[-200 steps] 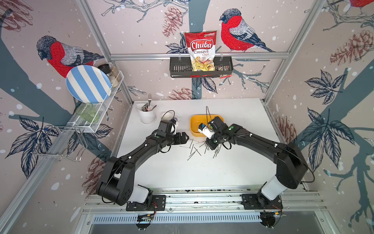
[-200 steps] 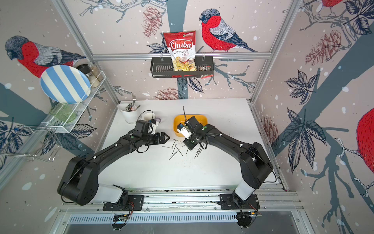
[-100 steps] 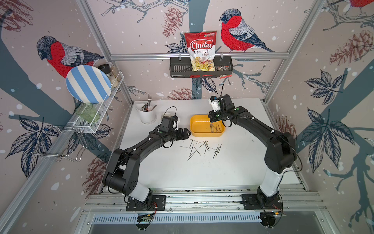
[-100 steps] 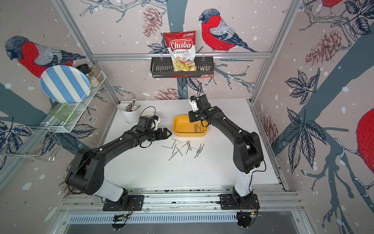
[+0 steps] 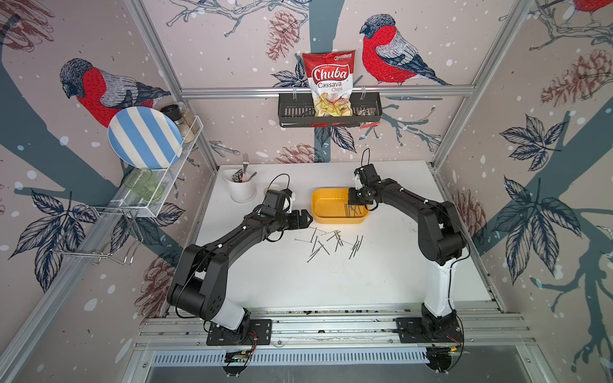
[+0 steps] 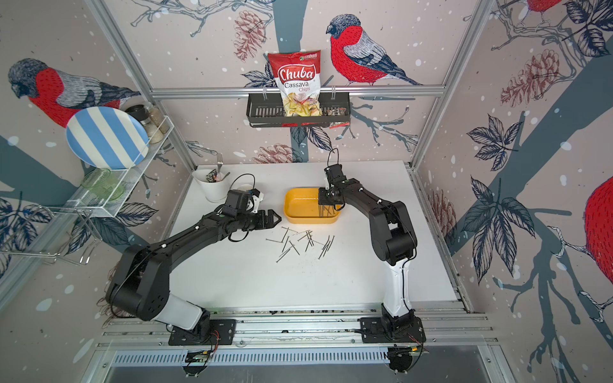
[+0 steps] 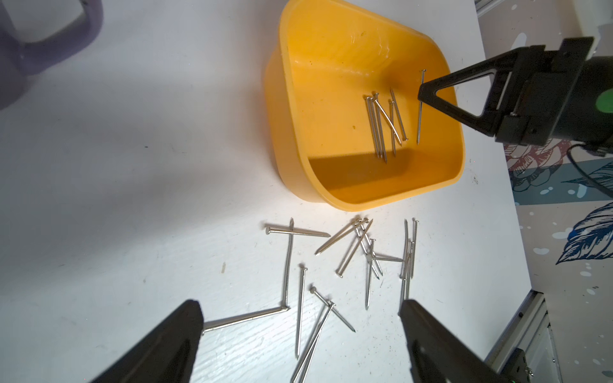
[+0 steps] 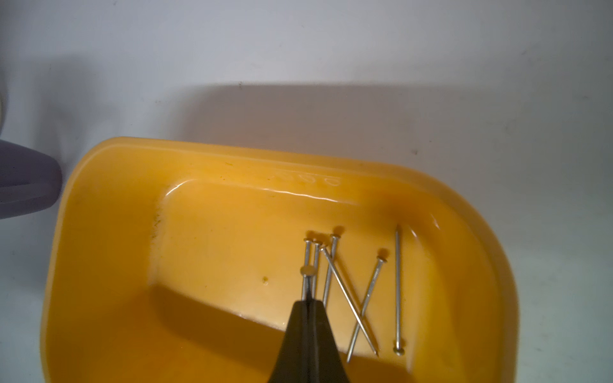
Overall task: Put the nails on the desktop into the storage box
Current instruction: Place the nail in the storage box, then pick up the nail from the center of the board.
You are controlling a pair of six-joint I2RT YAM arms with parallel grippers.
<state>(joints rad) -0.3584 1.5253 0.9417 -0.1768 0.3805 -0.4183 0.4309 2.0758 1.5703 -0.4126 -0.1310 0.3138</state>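
Note:
Several silver nails [image 5: 331, 243] [image 6: 305, 243] [image 7: 348, 262] lie scattered on the white desktop [image 5: 331, 282] just in front of the yellow storage box [image 5: 326, 205] [image 6: 298, 205] [image 7: 331, 66] [image 8: 215, 232]. Several more nails [image 8: 348, 291] [image 7: 381, 122] rest inside the box at its right end. My right gripper [image 8: 307, 301] [image 5: 353, 199] [image 7: 423, 93] hangs over that end, shut on one nail [image 8: 307, 275] that sticks out past its tips. My left gripper [image 7: 298, 308] [image 5: 306, 219] [image 6: 277, 219] stands open and holds nothing, low over the desktop beside the box's front left corner, at the left edge of the loose nails.
A white utensil holder [image 5: 243, 189] with a fork stands at the back left. A purple mug [image 7: 49, 30] sits close behind my left wrist. On the back wall hangs a black basket [image 5: 292, 112] with a chips bag. A wire rack with a striped plate [image 5: 146, 139] hangs at the left.
My right gripper has carried a nail from the loose pile up behind the box and then down over the box's right end. The left gripper has barely shifted and stays open.

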